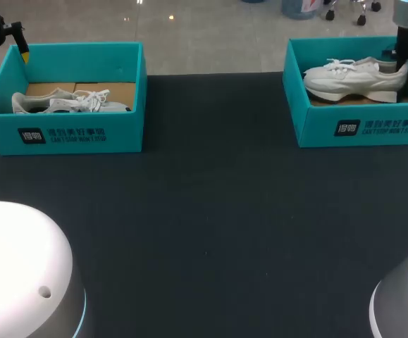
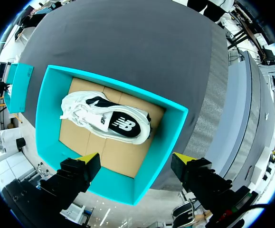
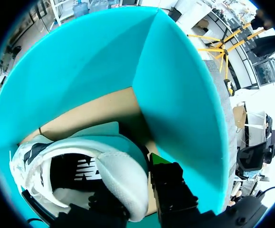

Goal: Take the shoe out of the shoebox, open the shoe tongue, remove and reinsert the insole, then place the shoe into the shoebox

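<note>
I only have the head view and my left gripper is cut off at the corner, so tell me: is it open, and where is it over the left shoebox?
Observer: The left wrist view shows the left gripper open and empty, above the wall of the left shoebox nearest it.
Operator: Is the insole in that shoe?
Observer: Yes, a dark insole shows through the opening of the left shoe.
Operator: And the right side?
Observer: The right wrist view shows the right gripper at the heel of the right shoe, by a corner of the right shoebox. I cannot tell whether it grips.
</note>
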`<state>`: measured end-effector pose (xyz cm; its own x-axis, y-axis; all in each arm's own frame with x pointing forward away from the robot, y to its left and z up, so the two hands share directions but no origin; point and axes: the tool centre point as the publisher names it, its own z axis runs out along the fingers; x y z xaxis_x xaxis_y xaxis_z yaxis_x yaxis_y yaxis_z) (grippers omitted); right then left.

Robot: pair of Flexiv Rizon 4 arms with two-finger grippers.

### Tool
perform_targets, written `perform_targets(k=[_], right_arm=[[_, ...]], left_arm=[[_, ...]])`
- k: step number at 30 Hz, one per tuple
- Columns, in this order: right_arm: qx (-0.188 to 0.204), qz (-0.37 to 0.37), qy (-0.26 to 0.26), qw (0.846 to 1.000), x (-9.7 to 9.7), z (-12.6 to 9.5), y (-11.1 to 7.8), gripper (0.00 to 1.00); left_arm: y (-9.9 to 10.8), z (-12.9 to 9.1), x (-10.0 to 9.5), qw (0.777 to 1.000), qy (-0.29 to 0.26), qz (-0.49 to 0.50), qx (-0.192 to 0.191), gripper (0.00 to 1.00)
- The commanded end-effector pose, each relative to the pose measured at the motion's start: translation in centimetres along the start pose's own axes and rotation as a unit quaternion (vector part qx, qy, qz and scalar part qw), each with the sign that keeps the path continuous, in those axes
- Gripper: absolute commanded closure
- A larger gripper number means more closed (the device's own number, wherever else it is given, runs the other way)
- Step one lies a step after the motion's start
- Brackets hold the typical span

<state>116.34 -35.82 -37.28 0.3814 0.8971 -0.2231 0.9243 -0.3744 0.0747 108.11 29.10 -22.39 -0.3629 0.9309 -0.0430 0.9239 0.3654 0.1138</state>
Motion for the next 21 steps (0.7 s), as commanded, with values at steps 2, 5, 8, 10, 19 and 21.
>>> perform_targets(k=[2,5,8,10,19,21], right_arm=[[0.008,-0.004,0.013,1.000,-1.2,-2.3,0.5,1.00],[0.001,-0.011,0.018,1.000,-1.5,-3.5,0.3,1.00],[-0.006,-0.017,0.023,1.000,-1.7,-5.0,-0.1,1.00],[-0.013,-0.018,0.025,0.999,-1.9,-5.9,-0.3,1.00],[-0.062,-0.005,0.038,0.997,-2.5,-11.2,-1.3,1.00],[-0.072,-0.007,0.034,0.997,-2.7,-12.2,-1.5,1.00]], left_arm=[[0.0,0.0,0.0,1.000,0.001,0.001,0.000,0.00],[0.0,0.0,0.0,1.000,0.001,0.001,0.000,0.00],[0.0,0.0,0.0,1.000,0.001,0.001,0.000,0.00],[0.0,0.0,0.0,1.000,0.001,0.001,0.000,0.00],[0.0,0.0,0.0,1.000,0.001,0.001,0.000,0.00],[0.0,0.0,0.0,1.000,0.001,0.001,0.000,0.00]])
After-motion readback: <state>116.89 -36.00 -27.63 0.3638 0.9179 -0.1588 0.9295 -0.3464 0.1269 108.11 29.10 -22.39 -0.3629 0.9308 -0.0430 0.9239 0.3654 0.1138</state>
